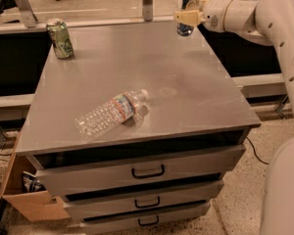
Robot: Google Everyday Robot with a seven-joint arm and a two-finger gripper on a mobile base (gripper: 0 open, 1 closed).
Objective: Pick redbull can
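Observation:
The redbull can (188,4), slim and blue-and-silver with a silver top, is at the table's far right corner. My gripper (188,17) comes in from the right on a white arm and is shut on the can's middle. Its tan fingers (184,17) cross the front of the can. The can hangs upright a little above the grey tabletop (186,82).
A wider green-and-white can (60,38) stands at the far left corner. A clear plastic water bottle (112,112) lies on its side near the front middle. Drawers (147,171) are below the tabletop. A cardboard box (29,204) sits on the floor at lower left.

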